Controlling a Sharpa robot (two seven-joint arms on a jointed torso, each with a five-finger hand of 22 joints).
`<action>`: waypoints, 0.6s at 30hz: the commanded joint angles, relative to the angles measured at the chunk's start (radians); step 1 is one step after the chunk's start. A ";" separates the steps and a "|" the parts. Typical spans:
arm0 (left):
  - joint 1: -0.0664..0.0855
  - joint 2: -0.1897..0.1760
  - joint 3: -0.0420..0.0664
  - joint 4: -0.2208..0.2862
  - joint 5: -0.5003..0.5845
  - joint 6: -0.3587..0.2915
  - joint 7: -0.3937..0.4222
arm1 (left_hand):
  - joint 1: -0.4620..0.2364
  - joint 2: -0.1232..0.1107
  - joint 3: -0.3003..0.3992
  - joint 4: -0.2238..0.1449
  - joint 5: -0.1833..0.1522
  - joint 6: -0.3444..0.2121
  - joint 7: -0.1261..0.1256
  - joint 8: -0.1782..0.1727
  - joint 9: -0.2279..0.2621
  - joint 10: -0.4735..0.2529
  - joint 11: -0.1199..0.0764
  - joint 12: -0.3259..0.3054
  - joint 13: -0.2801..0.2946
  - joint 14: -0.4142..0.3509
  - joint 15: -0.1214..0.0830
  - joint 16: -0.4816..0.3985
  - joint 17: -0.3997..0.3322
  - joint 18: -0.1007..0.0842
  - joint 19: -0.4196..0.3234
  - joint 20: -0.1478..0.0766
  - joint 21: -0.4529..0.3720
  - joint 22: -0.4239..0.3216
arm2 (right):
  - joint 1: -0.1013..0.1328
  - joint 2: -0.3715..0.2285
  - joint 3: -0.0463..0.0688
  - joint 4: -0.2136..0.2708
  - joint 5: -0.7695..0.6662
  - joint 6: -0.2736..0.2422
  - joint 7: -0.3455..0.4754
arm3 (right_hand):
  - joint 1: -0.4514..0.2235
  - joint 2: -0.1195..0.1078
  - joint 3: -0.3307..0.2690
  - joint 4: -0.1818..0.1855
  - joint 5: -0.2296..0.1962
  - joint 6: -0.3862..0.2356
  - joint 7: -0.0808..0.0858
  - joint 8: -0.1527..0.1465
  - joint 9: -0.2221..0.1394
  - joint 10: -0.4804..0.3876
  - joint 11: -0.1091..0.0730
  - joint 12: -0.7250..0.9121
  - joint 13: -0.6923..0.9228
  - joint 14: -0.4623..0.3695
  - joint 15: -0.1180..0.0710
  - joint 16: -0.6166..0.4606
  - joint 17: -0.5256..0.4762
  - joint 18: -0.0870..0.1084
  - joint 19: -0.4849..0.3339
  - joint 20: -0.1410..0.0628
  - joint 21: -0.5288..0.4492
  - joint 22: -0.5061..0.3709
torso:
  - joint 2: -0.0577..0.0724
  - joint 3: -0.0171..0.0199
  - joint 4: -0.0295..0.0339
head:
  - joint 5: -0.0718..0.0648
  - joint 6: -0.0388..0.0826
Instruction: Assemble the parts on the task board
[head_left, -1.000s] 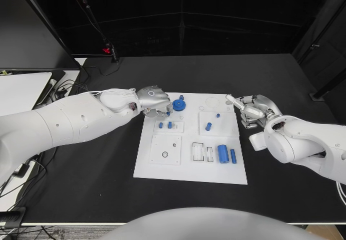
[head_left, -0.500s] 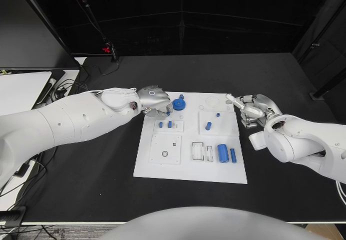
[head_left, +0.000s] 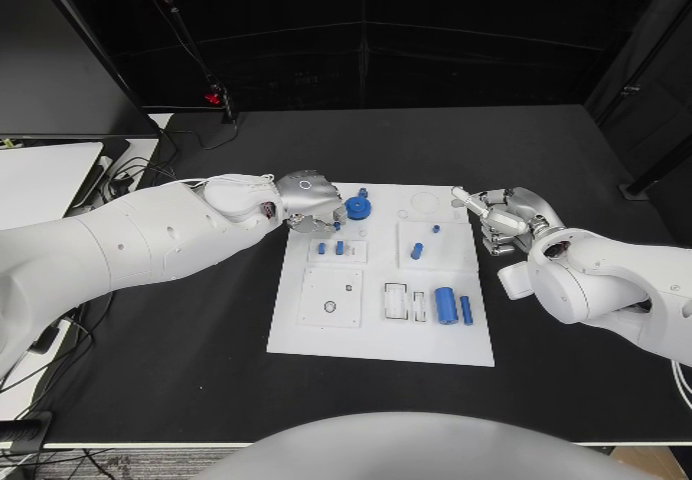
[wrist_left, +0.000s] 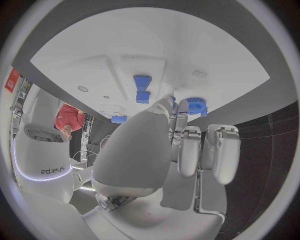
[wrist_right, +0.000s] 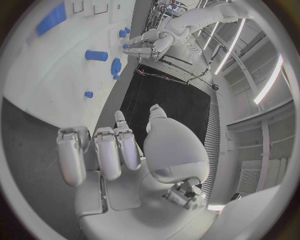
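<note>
Several small blue plastic parts sit on the flat white rectangular task board in the middle of the black table. A round blue gear-shaped part with a toothed edge stands just beside the fingertips of the left hand, at the board's far left corner; whether the fingers touch it I cannot tell. Two short blue pegs stand in a raised white block close below this hand. The left hand has its fingers curled downward and holds a small blue part between its thumb and fingertips. The right hand rests at the board's far right edge, fingers loosely apart, with nothing in them. A larger blue cylinder lies on its side near the right forearm, beside a thinner blue pin.
</note>
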 joint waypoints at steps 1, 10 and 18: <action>-0.002 0.002 -0.001 -0.005 -0.003 0.027 -0.001 | -0.009 0.002 0.008 0.001 -0.004 0.005 0.000 0.006 0.002 0.007 -0.002 -0.005 -0.001 0.105 0.002 0.001 0.263 -0.014 0.106 -0.006 0.003 0.263 | 0.001 0.000 0.000 0.002 0.001 0.007 0.004 | 0.007 0.003 -0.008 0.000 0.004 -0.006 0.005 0.004 -0.001 0.104 0.006 0.003 0.263 0.102 0.006 0.002 0.263 -0.015 0.106 0.006 0.003 0.263 | 0.000 0.0002 -0.0001 | 0.000 -0.001; -0.002 0.004 -0.001 -0.009 -0.003 0.042 0.003 | -0.009 0.002 0.009 0.001 -0.004 0.005 -0.001 0.006 0.002 0.008 -0.002 -0.005 -0.001 0.105 0.002 0.001 0.263 -0.014 0.106 -0.006 0.003 0.263 | 0.001 0.000 0.000 0.002 0.001 0.006 0.005 | 0.007 0.003 -0.008 0.000 0.004 -0.006 0.005 0.004 -0.001 0.104 0.006 0.003 0.263 0.102 0.006 0.002 0.263 -0.015 0.106 0.006 0.003 0.263 | 0.000 0.0002 -0.0001 | -0.001 -0.001; -0.003 0.004 -0.001 -0.012 -0.003 0.050 0.008 | -0.009 0.002 0.010 0.001 -0.005 0.006 -0.001 0.006 0.002 0.009 -0.002 -0.005 -0.001 0.105 0.002 0.001 0.263 -0.014 0.106 -0.006 0.003 0.263 | 0.001 0.000 0.000 0.002 0.001 0.006 0.005 | 0.010 0.005 -0.010 0.000 0.006 -0.008 0.005 0.006 -0.001 0.104 0.006 0.003 0.263 0.102 0.006 0.002 0.263 -0.015 0.106 0.006 0.003 0.263 | 0.000 0.0006 0.0010 | -0.001 0.000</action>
